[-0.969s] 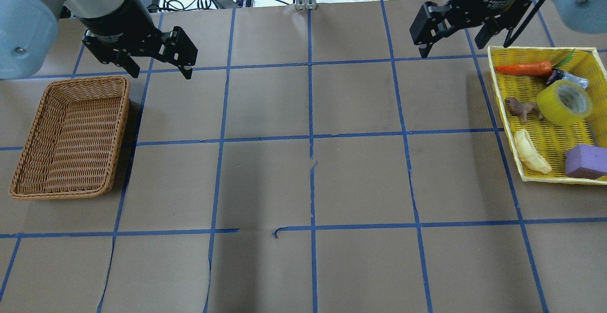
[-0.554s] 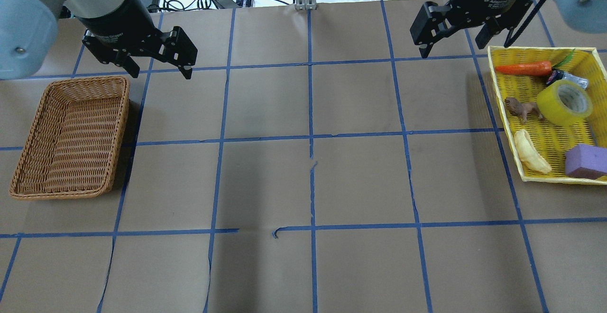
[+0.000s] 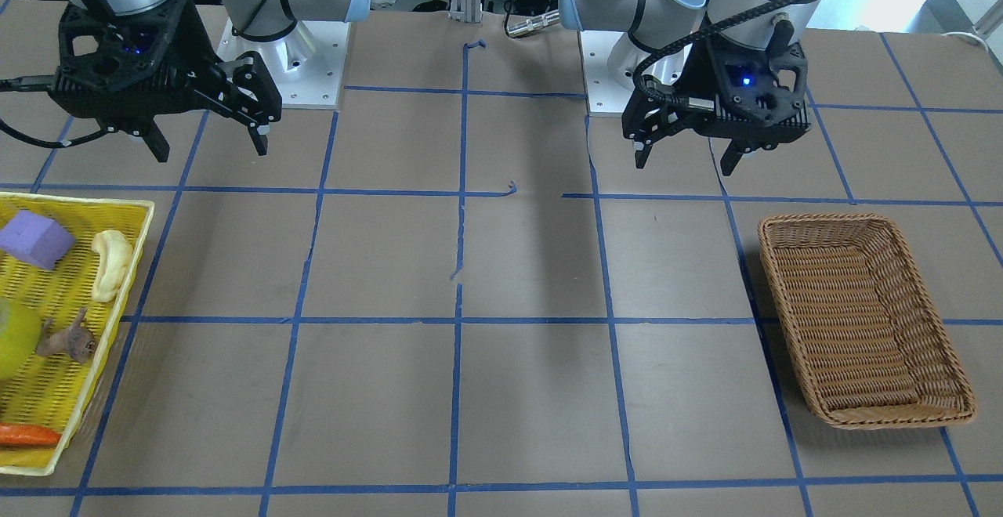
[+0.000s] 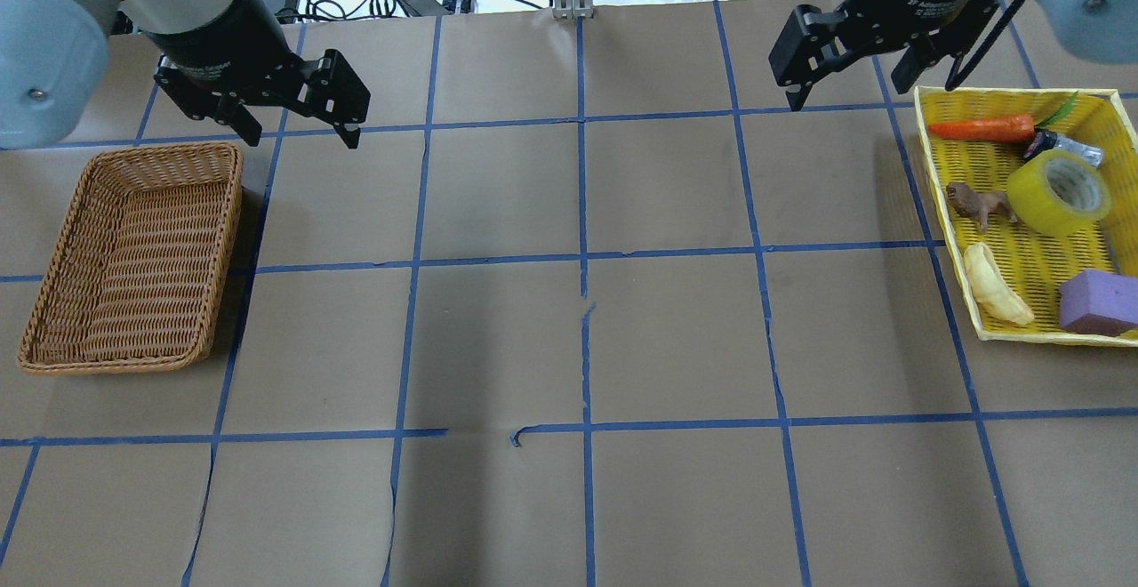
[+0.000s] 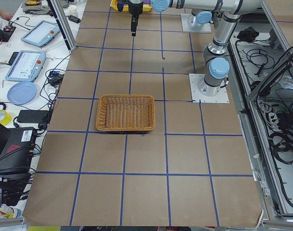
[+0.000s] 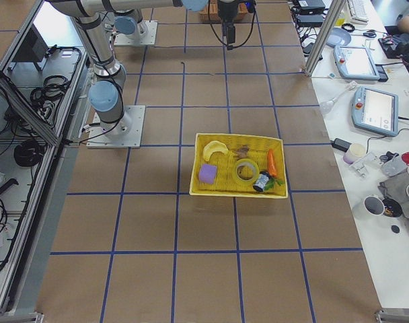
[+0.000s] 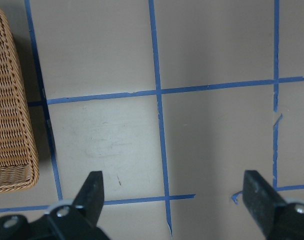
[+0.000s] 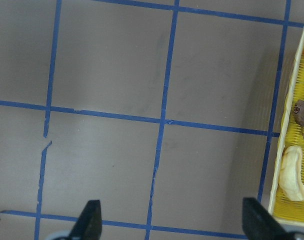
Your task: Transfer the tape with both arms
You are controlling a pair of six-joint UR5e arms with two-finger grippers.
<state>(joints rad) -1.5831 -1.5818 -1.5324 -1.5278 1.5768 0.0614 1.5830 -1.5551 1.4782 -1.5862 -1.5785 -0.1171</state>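
Woven brown wicker basket: on the robot's left, likely the drop-off.
Left black gripper: fingers spread wide, carrying nothing, above the table near the basket.
Right black gripper: spread, carrying nothing, beside the tray's far corner, apparently placed to fetch.
Yellow mesh tray: holds the translucent yellow tape roll, untouched.

The brown bench, gridded with blue tape lines, carries a wicker basket at nine o'clock and a yellow tray at three.
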